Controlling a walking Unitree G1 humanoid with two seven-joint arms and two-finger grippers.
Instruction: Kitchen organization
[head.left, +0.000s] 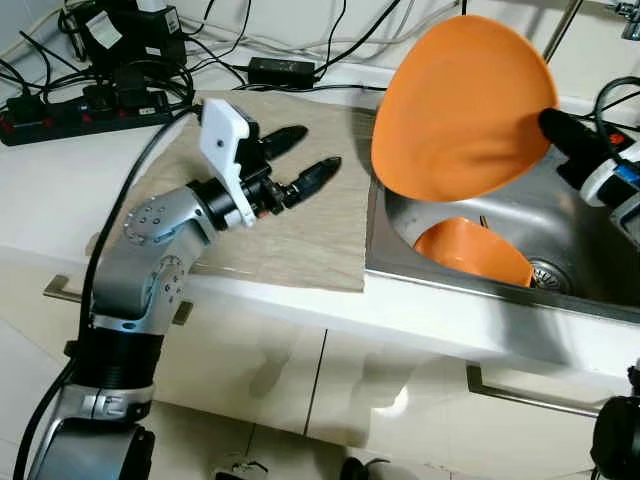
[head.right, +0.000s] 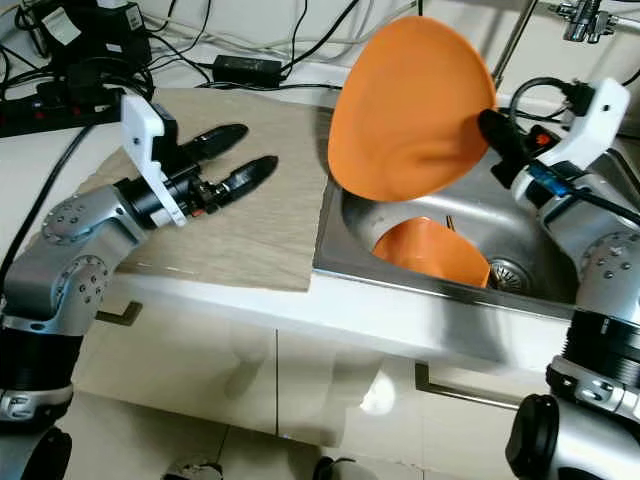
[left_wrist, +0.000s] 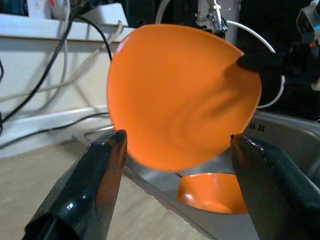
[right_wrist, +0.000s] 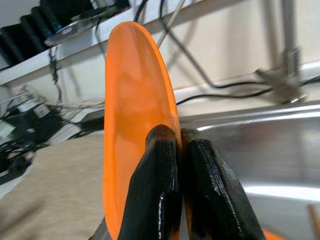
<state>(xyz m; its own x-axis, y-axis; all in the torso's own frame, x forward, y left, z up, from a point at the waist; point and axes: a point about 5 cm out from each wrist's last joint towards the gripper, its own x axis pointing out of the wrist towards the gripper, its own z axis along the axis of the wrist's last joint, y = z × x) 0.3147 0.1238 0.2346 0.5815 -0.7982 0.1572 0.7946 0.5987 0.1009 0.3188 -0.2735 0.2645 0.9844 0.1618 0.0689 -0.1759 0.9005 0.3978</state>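
Smooth, glossy orange plate (head.left: 462, 108), round w/ shallow dish, held on edge above the steel sink (head.left: 560, 230), near its left rim. Right gripper (right_wrist: 176, 150) pinches plate's rim, black fingers closed tight on it, arm reaching in from the right. 2nd orange bowl (head.left: 472, 251) sits in the basin by the drain. Left gripper (head.left: 305, 158) hovers over beige woven mat (head.left: 300, 240) on the counter, fingers spread apart, empty, pointing toward the plate.
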